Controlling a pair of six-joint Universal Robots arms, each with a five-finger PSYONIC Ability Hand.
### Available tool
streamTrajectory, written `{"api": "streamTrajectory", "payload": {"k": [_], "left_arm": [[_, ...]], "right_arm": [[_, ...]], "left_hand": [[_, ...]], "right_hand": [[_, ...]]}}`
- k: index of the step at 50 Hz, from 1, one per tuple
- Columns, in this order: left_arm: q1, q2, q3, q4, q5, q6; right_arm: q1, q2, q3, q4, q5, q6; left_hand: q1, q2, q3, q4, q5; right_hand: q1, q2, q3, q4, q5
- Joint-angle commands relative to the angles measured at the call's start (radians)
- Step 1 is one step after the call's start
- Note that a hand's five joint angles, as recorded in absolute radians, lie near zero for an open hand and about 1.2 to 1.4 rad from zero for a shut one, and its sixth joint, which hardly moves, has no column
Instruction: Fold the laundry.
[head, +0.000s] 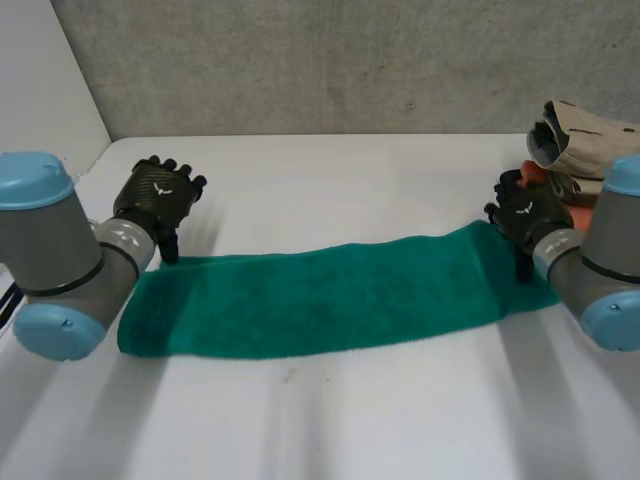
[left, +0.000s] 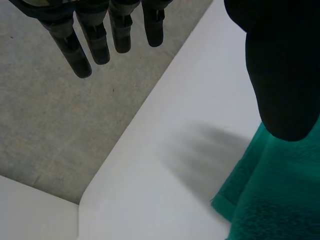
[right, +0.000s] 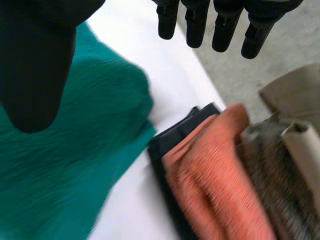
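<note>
Two arms frame the near side of the white table (head: 330, 420), the left arm (head: 60, 250) and the right arm (head: 605, 275). Between them we see a green towel (head: 320, 295) lying as one long band that runs from one arm to the other.

At the towel's left end, the left hand (head: 155, 197) hovers by the far corner. In its wrist view the fingers (left: 95, 40) are straight and held away from the thumb. The thumb tip hangs over the towel's corner, though we cannot tell whether it touches, and nothing is gripped.

At the towel's right end the right hand (head: 525, 215) sits over the far corner. In its wrist view the fingers (right: 222, 25) hang straight over bare table just past the towel. The thumb is above the green cloth, and the hand is relaxed and holds nothing.

We make out a small pale emblem on the back of each hand, too small to read.

Just beyond the right hand lies other laundry. A dark cloth (right: 167, 145) with an orange cloth (right: 210, 175) on it is near the towel's end but apart from it. Next to those are a brown knit piece (right: 280, 180) and a beige garment (head: 585, 135). Farthest off stands a grey concrete wall (head: 330, 60).
</note>
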Motion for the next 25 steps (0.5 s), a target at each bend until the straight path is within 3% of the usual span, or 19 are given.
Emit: {"api": "streamTrajectory", "payload": {"k": [1,6,11,14,17,25], "left_arm": [[0.0,0.135,-0.166,0.023,0.007,-0.02],[-0.001,0.182,-0.252,0.091,0.008,-0.018],[-0.003,0.194,-0.29,0.138,0.008,-0.017],[-0.003,0.192,-0.29,0.138,0.008,-0.018],[-0.001,0.192,-0.29,0.138,0.008,-0.02],[-0.009,0.22,-0.305,0.134,0.007,-0.021]], "right_arm": [[-0.088,-0.037,0.066,0.144,-0.067,0.014],[-0.153,-0.039,0.086,0.145,-0.141,0.0],[-0.176,0.001,0.075,0.084,-0.155,0.011],[-0.179,0.035,0.07,0.042,-0.158,0.008],[-0.188,0.046,0.069,0.027,-0.169,0.003],[-0.271,-0.046,0.168,-0.004,-0.17,0.008]], "left_hand": [[-0.015,-0.033,-0.04,-0.028,-0.053],[-0.015,-0.033,-0.04,-0.028,-0.053],[-0.012,-0.029,-0.036,-0.024,-0.049],[-0.006,-0.023,-0.03,-0.018,-0.043],[-0.006,-0.023,-0.03,-0.018,-0.043],[0.018,0.001,-0.007,0.006,-0.019]], "right_hand": [[0.043,0.057,0.056,0.051,0.044],[0.192,0.206,0.206,0.201,0.193],[0.228,0.242,0.241,0.236,0.229],[0.377,0.391,0.391,0.385,0.378],[1.17,1.184,1.183,1.178,1.171],[1.172,1.186,1.186,1.181,1.173]]}}
